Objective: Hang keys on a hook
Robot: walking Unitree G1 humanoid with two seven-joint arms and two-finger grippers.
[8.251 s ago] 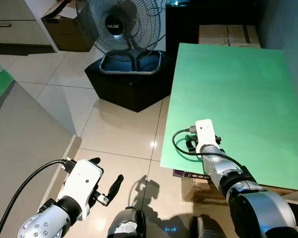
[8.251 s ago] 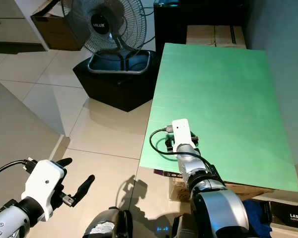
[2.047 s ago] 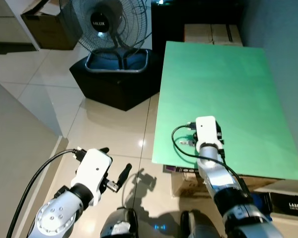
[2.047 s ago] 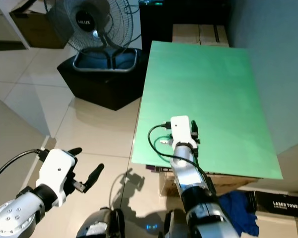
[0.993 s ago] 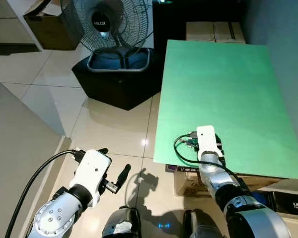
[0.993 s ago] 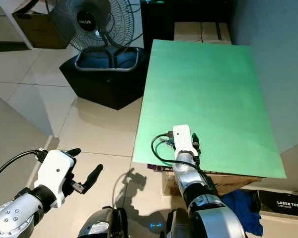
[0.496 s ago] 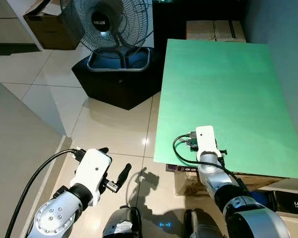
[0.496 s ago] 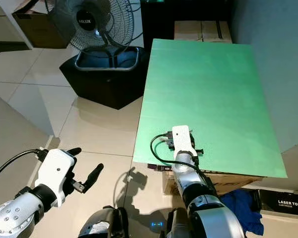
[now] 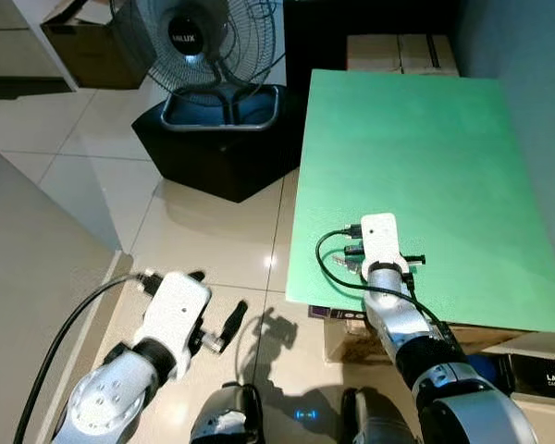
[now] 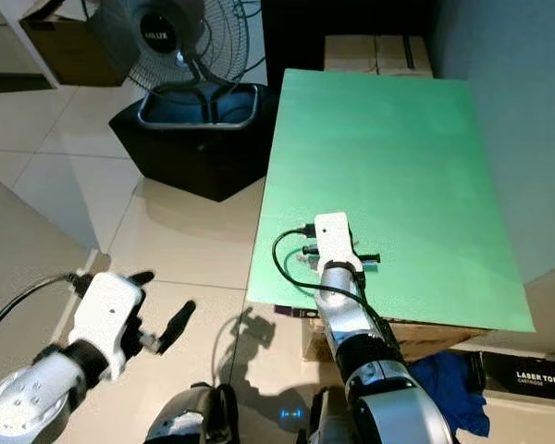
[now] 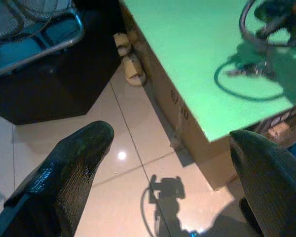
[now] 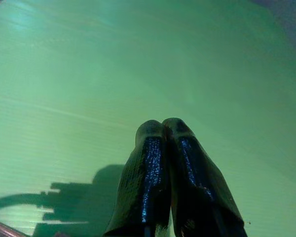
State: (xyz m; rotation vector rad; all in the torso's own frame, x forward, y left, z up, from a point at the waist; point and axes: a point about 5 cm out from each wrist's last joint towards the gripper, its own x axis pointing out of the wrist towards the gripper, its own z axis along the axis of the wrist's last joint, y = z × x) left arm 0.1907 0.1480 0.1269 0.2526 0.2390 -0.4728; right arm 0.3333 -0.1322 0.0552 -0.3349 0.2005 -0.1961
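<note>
Right gripper (image 12: pixel 162 123): fingers pressing together, hovering above green table (image 9: pixel 425 148); keys (image 11: pixel 249 70) lying beside it. Left gripper (image 11: pixel 167 143): fingers spreading wide, hanging over floor (image 9: pixel 213 231).

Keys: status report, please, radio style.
Left gripper open over floor. Right gripper shut, empty, low over green table. Keys lie on table beside its wrist, ungrasped.

Small keys (image 11: pixel 250 70) blurred beside the cable shadow; fan (image 9: pixel 203 42) top cut off.
</note>
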